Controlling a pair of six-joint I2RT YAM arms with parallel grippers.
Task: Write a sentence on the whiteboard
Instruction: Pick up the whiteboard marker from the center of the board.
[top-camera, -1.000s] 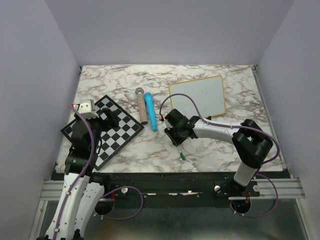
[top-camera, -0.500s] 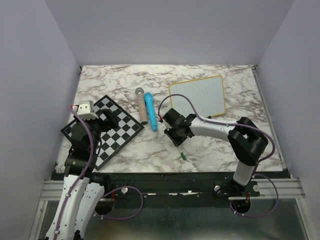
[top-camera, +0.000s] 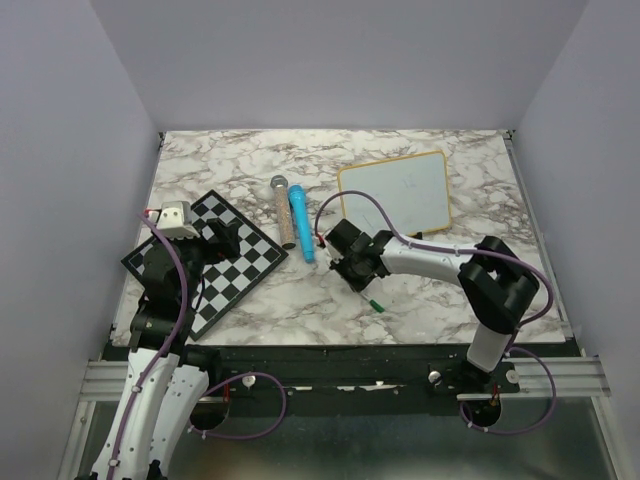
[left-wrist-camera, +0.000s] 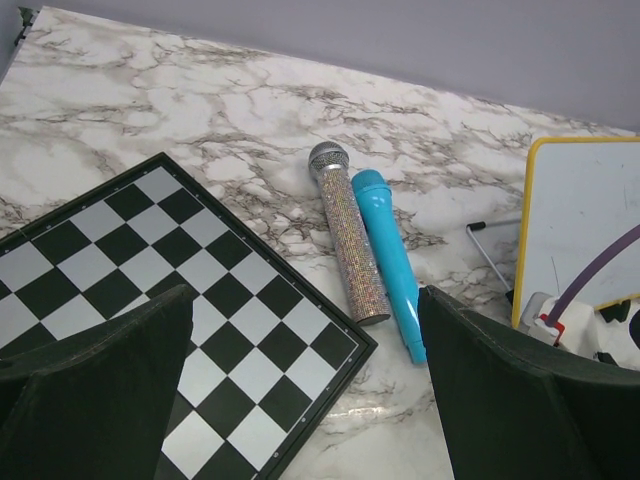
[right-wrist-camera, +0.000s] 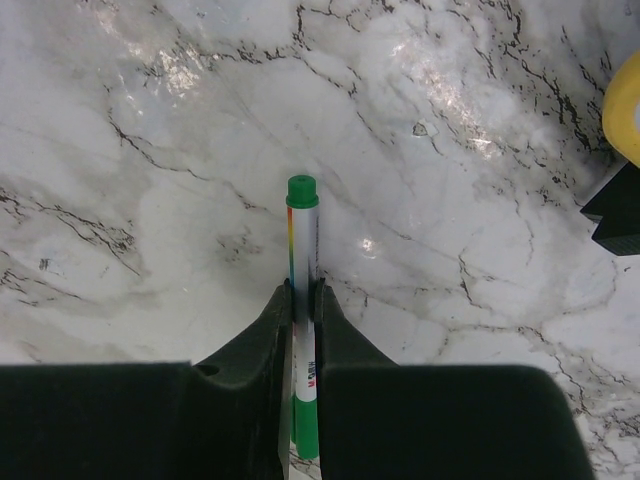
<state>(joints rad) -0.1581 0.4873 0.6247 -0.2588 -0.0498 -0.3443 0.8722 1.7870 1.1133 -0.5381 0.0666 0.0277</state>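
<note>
the right pincer (right-wrist-camera: 303, 290) is clamped on a marker (right-wrist-camera: 303, 240), whose barrel is pinched between the 2 fingers (right-wrist-camera: 270, 330). its green end is pointed away from the wrist, over bare marble. in the top view this pincer (top-camera: 358, 268) is seen low over the middle of the table (top-camera: 440, 300), with the marker's green end (top-camera: 374, 303) jutting toward the near edge. whether the marker is touching the table cannot be told.

the whiteboard (top-camera: 395, 190) is laid flat on the far right part of the table, slightly turned, beyond the right pincer and apart from it. its face is shown too small for any writing to be made out. 1 corner of it (left-wrist-camera: 580, 220) is caught at the right edge of the left wrist view.

the left pincer (left-wrist-camera: 300, 400) is spread wide and nothing is held in it. it is poised above the chessboard (left-wrist-camera: 180, 290) at the left of the table. 2 microphones are laid side by side, touching, between the chessboard and the whiteboard: a silver 1 (left-wrist-camera: 350, 235) and a blue 1 (left-wrist-camera: 390, 265).
</note>
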